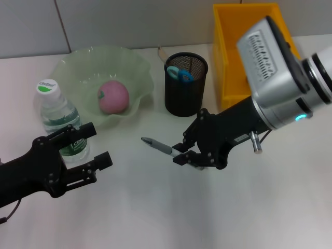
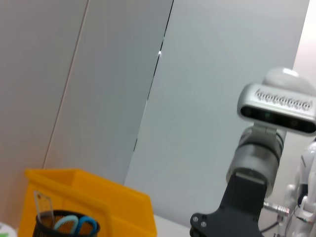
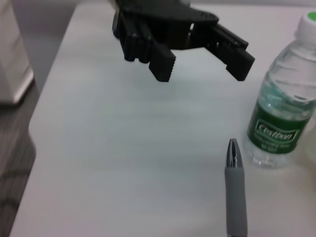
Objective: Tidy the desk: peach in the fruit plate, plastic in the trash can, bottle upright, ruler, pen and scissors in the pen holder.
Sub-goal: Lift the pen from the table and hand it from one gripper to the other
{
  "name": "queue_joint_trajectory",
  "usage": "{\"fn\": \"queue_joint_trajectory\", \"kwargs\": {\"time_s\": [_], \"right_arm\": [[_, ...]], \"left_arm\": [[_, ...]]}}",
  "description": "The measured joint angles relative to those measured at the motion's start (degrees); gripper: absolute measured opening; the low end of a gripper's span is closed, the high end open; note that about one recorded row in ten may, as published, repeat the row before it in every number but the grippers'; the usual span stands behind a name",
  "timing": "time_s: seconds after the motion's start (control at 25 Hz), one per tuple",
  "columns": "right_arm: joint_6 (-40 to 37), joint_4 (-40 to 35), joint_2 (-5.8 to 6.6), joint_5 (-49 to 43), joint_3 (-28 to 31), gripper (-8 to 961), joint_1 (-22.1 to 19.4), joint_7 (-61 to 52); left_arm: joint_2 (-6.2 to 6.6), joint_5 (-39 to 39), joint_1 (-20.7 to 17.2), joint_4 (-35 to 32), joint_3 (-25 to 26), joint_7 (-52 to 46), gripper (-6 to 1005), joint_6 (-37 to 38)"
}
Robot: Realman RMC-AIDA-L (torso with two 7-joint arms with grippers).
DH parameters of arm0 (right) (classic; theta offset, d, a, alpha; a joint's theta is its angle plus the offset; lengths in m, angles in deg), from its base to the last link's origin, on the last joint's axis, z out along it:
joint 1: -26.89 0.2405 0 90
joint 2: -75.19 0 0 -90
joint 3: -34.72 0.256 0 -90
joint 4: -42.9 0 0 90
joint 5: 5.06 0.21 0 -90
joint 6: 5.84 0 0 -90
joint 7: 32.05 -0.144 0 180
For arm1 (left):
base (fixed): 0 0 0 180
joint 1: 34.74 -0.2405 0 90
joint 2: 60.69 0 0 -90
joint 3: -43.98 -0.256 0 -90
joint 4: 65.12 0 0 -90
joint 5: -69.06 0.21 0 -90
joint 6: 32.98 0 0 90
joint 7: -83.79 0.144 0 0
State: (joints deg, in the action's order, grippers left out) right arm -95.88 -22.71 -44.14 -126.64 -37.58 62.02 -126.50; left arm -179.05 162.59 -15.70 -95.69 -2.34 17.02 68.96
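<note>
A white desk [image 1: 155, 207] stands against a pale grey panelled wall [image 2: 113, 89], with grey floor [image 3: 15, 168] beside it.

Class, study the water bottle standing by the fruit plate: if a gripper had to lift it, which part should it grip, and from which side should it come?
Grip the water bottle across its labelled body, about mid-height, coming in level from the front, where the open left gripper hovers. It stands upright, its sides are round, and the fruit plate lies close behind.
</note>
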Motion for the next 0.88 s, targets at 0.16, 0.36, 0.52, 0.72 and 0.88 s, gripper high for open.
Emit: {"fn": "queue_joint_trajectory", "kwargs": {"time_s": [0.16,0.36,0.52,0.72,0.88], "right_arm": [[1.63,1.57,-0.02,6.40,-0.16,126,-3.49,0.86],[2.00,4.93,-0.02,14.84,0.04,127,-6.24,4.29],[2.16,8.02,-0.02,20.83,0.13,127,-7.25,7.59],[2.17,10.07,0.02,23.67,0.19,128,-7.41,9.63],[1.88,11.81,0.04,25.85,-0.07,128,-6.83,11.03]], "left_arm": [[-0.10,-1.44,0.05,0.75,0.00,0.12,828,1.13],[-0.04,-4.09,0.34,2.92,0.01,0.71,828,1.97],[-0.22,-4.93,0.58,3.32,0.01,0.67,829,2.75],[-0.20,-5.69,1.51,5.38,0.01,0.67,829,2.98],[-0.38,-6.90,2.20,6.63,-0.25,1.12,829,3.14]]}}
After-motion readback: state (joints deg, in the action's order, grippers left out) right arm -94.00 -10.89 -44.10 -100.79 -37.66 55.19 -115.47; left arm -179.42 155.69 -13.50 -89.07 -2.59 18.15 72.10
